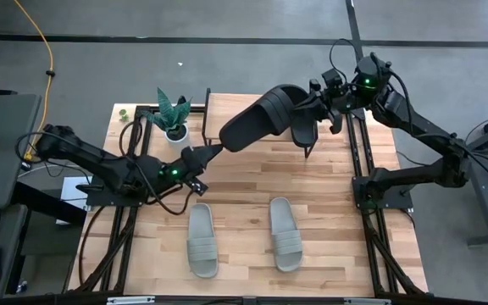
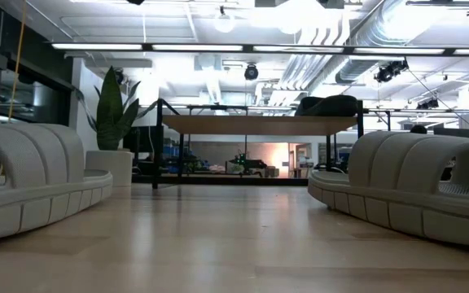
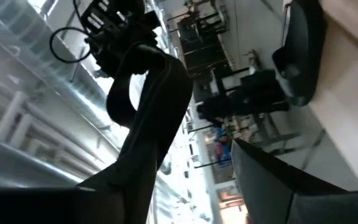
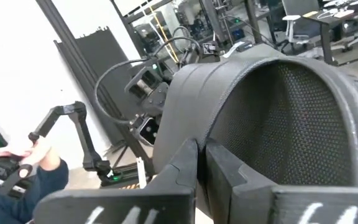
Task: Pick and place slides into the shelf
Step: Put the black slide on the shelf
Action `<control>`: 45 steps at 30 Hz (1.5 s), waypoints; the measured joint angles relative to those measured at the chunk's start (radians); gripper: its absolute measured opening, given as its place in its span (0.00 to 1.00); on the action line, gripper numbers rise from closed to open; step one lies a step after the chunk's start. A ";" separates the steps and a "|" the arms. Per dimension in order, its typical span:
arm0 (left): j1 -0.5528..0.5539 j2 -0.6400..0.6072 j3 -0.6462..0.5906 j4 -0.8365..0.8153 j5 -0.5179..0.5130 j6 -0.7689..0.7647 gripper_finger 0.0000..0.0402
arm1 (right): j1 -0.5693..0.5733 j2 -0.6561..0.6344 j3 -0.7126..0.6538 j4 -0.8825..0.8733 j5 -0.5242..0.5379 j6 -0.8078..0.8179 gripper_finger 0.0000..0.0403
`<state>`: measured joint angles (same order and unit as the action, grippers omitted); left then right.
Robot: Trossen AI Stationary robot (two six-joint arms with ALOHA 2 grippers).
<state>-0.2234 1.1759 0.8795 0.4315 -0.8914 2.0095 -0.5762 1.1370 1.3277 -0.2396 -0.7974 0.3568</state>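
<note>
A black slide (image 1: 257, 123) hangs in the air between my two grippers, slanting above the shelf (image 1: 219, 108). My right gripper (image 1: 302, 103) is shut on its strap. My left gripper (image 1: 213, 151) is open at its heel end. A second black slide (image 1: 303, 131) rests sole down on the shelf's plank top (image 2: 259, 124); it also shows in the low view (image 2: 328, 104). Two pale grey-green slides (image 1: 202, 240) (image 1: 285, 233) lie sole down on the near part of the table. My right gripper (image 4: 202, 152) pinches the edge of the black slide's strap (image 4: 194, 134) between its two fingers, which come from the table's right. The slide is lifted clear and slants down toward the left arm. My left gripper (image 3: 191, 186) has the heel end (image 3: 135, 162) between its spread fingers. A gap shows beside one finger (image 3: 272, 180); whether the other touches the heel, I cannot tell.
A potted plant (image 1: 174, 114) stands at the shelf's left end. Black frame rails run along the table's left (image 1: 117, 229) and right (image 1: 379, 229) sides. A person's hand (image 4: 23, 158) shows beyond the table in the right wrist view. Bare tabletop (image 1: 244, 182) lies between the shelf and the grey-green slides.
</note>
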 joint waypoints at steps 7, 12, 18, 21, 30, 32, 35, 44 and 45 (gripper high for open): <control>0.000 0.047 0.000 0.118 0.002 0.085 0.49 | -0.003 0.000 0.000 0.000 -0.004 0.005 0.00; 0.001 0.047 0.000 0.144 -0.005 0.105 0.46 | -0.039 0.000 0.000 -0.005 0.004 0.009 0.00; 0.000 0.047 0.025 0.148 -0.015 0.112 0.45 | -0.052 0.001 0.000 -0.003 0.004 0.009 0.00; 0.000 0.047 0.038 0.144 -0.009 0.122 0.46 | -0.052 0.001 0.000 -0.003 0.001 0.020 0.00; 0.000 0.050 0.048 0.142 0.008 0.119 0.46 | -0.045 0.001 0.000 0.005 -0.001 0.021 0.00; 0.001 0.055 0.048 0.135 0.009 0.115 0.46 | -0.045 0.001 0.000 0.005 -0.001 0.021 0.00; 0.001 0.053 0.048 0.136 0.009 0.115 0.46 | -0.045 0.001 0.000 0.012 -0.005 0.028 0.00; 0.001 0.053 0.048 0.136 0.012 0.114 0.46 | 0.002 0.000 0.000 0.030 -0.010 0.032 0.00; 0.001 0.053 0.048 0.136 0.015 0.115 0.46 | 0.010 0.000 0.000 0.030 -0.005 0.031 0.00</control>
<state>-0.2222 1.2293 0.9271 0.5674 -0.8763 2.1242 -0.5664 1.1374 1.3277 -0.2098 -0.8029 0.3881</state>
